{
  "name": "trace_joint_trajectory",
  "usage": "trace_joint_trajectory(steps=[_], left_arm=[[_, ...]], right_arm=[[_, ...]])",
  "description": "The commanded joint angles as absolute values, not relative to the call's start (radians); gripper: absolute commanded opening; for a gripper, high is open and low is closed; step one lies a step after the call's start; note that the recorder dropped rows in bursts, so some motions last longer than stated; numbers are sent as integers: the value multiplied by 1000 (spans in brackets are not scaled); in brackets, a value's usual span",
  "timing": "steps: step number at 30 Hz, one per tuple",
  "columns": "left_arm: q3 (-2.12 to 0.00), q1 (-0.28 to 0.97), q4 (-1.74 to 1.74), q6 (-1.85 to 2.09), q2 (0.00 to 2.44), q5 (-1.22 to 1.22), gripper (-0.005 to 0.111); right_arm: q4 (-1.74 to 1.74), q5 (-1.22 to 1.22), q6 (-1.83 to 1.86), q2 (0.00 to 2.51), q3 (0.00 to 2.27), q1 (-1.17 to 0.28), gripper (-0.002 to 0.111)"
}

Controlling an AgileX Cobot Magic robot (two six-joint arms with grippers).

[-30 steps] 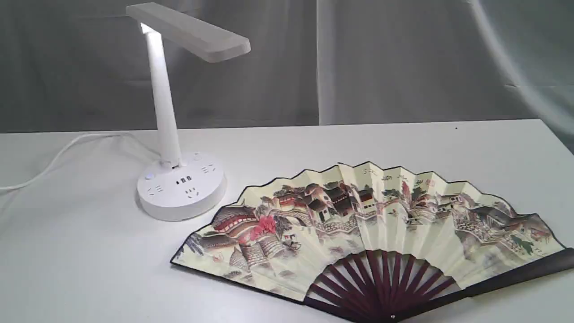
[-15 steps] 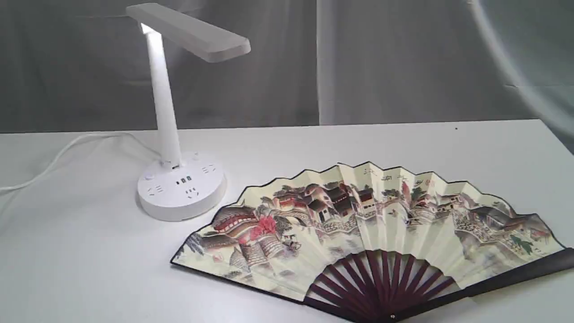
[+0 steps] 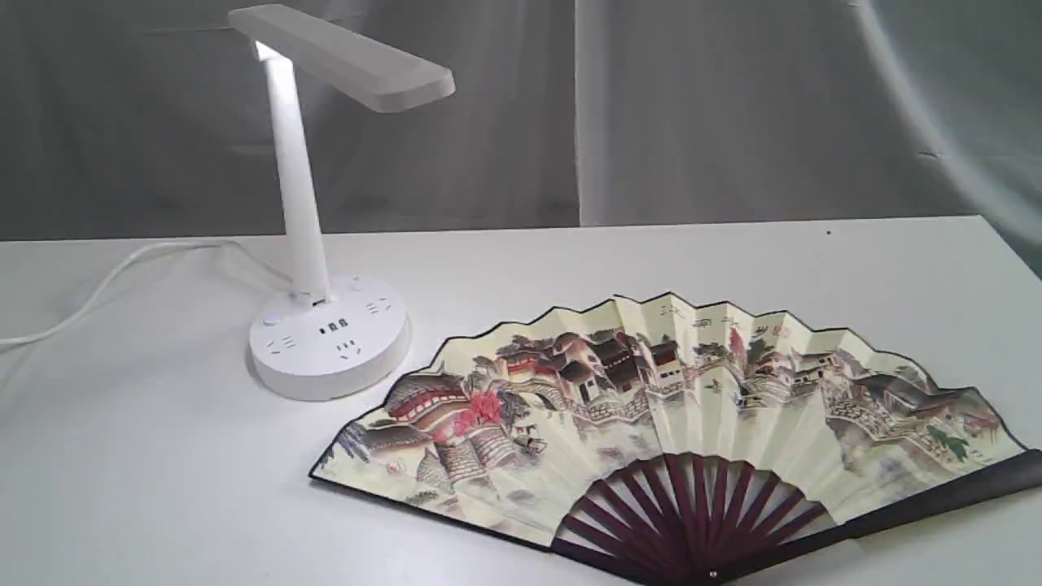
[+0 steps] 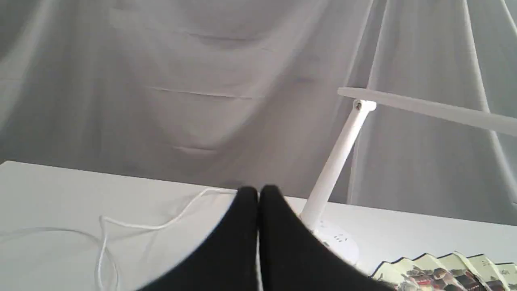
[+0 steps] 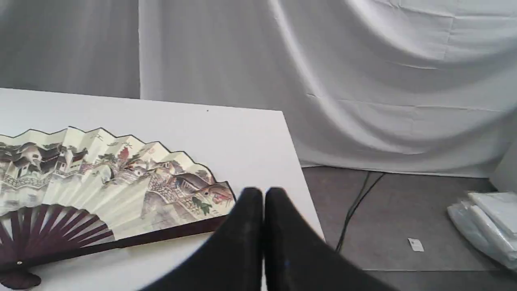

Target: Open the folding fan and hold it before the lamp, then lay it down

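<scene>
White counter before grey drapes carries the folding fan, spread fully open and lying flat with its painted face up. Its dark guard lies well below the right end effector, whose fingers are pressed together on nothing. The lamp stands upright near the fan's leaf but apart from it, well away from the left end effector, which is likewise pressed together and empty.

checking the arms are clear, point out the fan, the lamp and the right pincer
fan [image 3: 716, 399], exterior view, middle of the painted paper leaf
lamp [image 3: 295, 187], exterior view, on the upright stem
right pincer [image 5: 263, 190], right wrist view, where its shut tips meet
</scene>
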State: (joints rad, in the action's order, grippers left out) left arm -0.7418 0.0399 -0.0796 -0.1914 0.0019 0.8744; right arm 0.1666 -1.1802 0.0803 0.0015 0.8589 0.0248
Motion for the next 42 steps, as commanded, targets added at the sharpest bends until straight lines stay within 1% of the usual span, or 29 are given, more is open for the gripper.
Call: trace_joint_trajectory(steps=[1,6,11,18,20,30,33,39,41,42], left_arm=[[-703,46,-71,-208,0,846,0],[-630,46,-62,-208,0,768,0],[-519,46,-68,-208,0,603,0],[-309,46,-66,-208,0,328,0],[-267,46,-59,-208,0,287,0],[-114,46,-59,-208,0,111,0],[-79,46,-62,-208,0,64,0],[-2,46,-62,-208,0,18,0],[0,46,-62,-208,0,12,0],[0,46,-62,-208,0,56,0]], right_arm=[[181,-1161,78,0,855,-13,0],[178,-1135,28,0,855,-32,0],[175,-1011,10,0,790,-32,0],[73,-768,11,0,576,-32,0],[44,-706,11,0,520,-32,0],[39,-226,11,0,192,-32,0],[39,-137,8,0,118,-32,0],[39,-106,8,0,0,-32,0],[54,-208,30,0,0,-32,0],[63,-214,35,0,0,-32,0]])
